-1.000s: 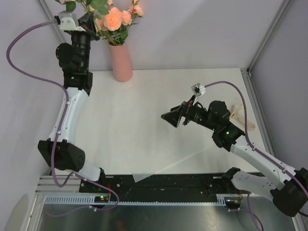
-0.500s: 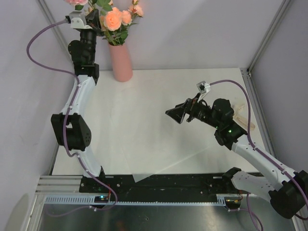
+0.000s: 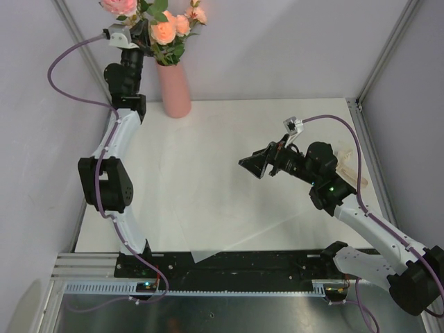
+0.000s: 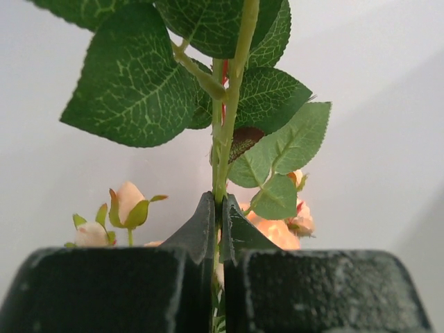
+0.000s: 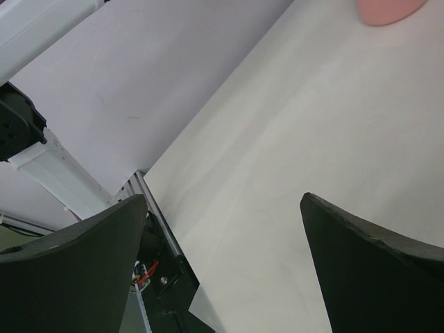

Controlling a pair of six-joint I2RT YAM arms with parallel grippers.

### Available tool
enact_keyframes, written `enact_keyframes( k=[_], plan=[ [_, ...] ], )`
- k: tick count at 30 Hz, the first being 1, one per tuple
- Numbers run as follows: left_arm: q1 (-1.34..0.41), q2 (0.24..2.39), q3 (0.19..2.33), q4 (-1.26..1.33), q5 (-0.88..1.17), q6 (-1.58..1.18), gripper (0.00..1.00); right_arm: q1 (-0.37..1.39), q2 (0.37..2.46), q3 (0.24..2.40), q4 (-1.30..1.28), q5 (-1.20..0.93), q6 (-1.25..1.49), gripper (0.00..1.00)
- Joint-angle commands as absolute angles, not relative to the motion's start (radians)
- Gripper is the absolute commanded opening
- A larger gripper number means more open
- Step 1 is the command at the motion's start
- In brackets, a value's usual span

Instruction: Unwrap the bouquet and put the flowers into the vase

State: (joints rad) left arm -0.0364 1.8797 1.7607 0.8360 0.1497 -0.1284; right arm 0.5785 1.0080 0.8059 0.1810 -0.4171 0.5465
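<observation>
Upper left of the top view: left gripper (image 4: 216,208) is raised high, fingers pinched tight on one thin green stem (image 4: 227,132), with leaves fanning above the tips. That stem's pink rose head (image 3: 116,5) sits at the very top left edge, left of the vase (image 3: 174,90). The vase stands upright at the top left of the table (image 3: 277,132), with the other flowers (image 3: 170,28) already in it. Mid-right: right gripper (image 3: 254,165) has its jaws spread wide, holds nothing, and hovers over the table well apart from the vase.

Risks:
- The stem end below the fingers is hidden, so I cannot tell if it lines up with the vase mouth. Lowered off line, it likely hits the rim or the packed blooms, then bends or slips in the pinch.
- The arm is close beside a tall, narrow vase. A knock from the wrist could tip it.
- The leaves may snag neighbouring flowers and drag them out when the gripper pulls away.
- If released too early, the rose drops outside the vase.
</observation>
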Motion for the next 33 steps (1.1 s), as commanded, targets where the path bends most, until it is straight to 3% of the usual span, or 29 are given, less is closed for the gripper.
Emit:
enact_keyframes(
  k=[1, 11, 33],
  plan=[
    [-0.026, 1.883, 1.698, 0.894, 0.21, -0.099, 0.0, 0.575, 1.009, 0.806, 0.197, -0.432, 0.552, 0.99],
    [-0.015, 1.93, 1.64, 0.924, 0.232, -0.141, 0.0, 0.575, 1.001, 0.806, 0.184, -0.434, 0.559, 0.99],
    [-0.011, 1.867, 1.764, 0.917, 0.164, -0.328, 0.0, 0.576, 0.998, 0.806, 0.199, -0.435, 0.56, 0.99]
  ],
)
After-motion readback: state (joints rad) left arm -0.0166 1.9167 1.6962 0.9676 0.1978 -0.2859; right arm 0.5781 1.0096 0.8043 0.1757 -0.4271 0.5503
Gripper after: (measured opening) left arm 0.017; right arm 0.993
